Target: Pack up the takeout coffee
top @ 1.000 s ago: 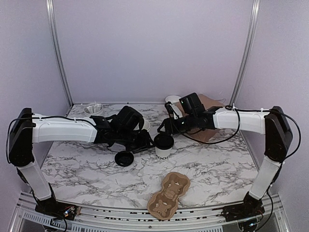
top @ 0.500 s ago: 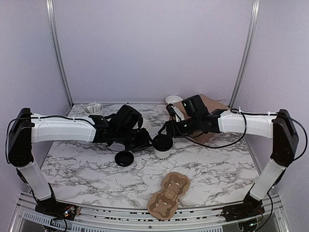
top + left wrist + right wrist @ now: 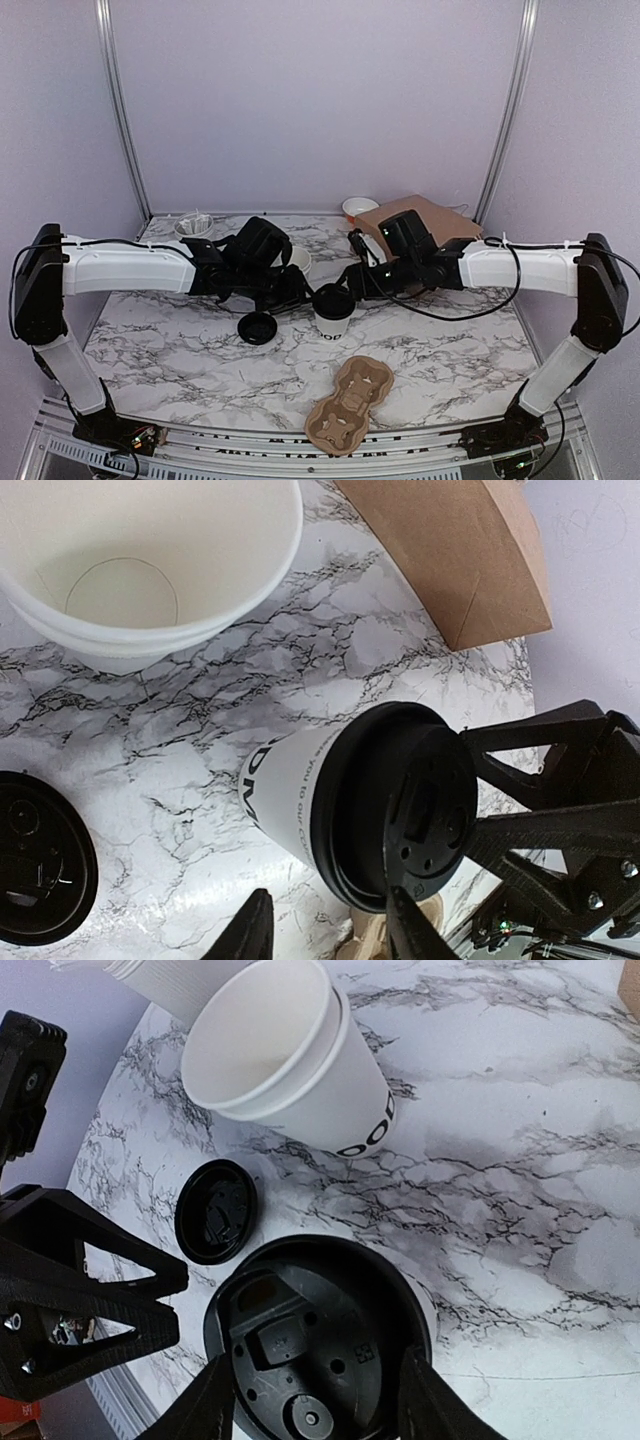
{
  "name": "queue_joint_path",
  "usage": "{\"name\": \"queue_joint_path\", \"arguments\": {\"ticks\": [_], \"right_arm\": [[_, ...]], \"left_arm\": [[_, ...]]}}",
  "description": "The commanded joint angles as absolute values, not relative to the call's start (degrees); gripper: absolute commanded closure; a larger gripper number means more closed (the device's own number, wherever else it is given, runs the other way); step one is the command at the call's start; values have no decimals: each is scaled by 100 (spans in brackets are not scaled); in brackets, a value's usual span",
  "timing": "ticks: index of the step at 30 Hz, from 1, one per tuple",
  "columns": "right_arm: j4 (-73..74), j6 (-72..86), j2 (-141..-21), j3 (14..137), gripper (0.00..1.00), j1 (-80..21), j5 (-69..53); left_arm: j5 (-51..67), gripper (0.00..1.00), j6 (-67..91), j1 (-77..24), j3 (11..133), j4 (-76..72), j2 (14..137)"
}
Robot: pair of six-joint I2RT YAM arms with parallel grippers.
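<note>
While my right hand (image 3: 315, 1360) is reaching around takeout coffee (image 3: 333, 308) lid rim (image 3: 330, 1245), I'm judging paper wall (image 3: 290, 790) light, crushable; left hand (image 3: 328, 895) hovering half-open.

left arm (image 3: 130, 268) and right arm (image 3: 520, 268) reach inward | left end effector (image 3: 330, 925) fingers apart | right end effector (image 3: 315, 1400) reaches around takeout coffee (image 3: 320, 1330)

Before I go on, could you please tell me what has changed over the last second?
The right pincer has moved toward the near edge over the takeout coffee, its elbow swinging outward; its fingers now flank the lid. The coffee edged slightly nearer. The left pincer, spare black lid and cardboard tray stayed put.
</note>
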State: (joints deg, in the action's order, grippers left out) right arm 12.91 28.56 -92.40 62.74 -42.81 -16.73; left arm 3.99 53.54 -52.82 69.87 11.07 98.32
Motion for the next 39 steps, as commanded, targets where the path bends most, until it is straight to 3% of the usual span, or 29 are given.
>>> {"name": "queue_joint_path", "arguments": {"ticks": [1, 12, 20, 34, 39], "right_arm": [[1180, 3137, -8968, 6111, 47, -4421, -1513], [1119, 3664, -8519, 5809, 46, -4736, -1124], [1564, 3120, -8522, 6098, 46, -4656, -764], [1766, 2667, -8736, 6213, 66, -4273, -986], [1641, 2649, -8853, 6139, 69, -4133, -1202]], "left_arm": [[391, 60, 5273, -5256, 6925, 1213, 9645], [448, 60, 5325, -5256, 6820, 1211, 9583], [537, 60, 5491, -5335, 6520, 1068, 9427], [480, 61, 5685, -5502, 6504, 915, 9543], [511, 61, 5682, -5502, 6513, 921, 9609]]}}
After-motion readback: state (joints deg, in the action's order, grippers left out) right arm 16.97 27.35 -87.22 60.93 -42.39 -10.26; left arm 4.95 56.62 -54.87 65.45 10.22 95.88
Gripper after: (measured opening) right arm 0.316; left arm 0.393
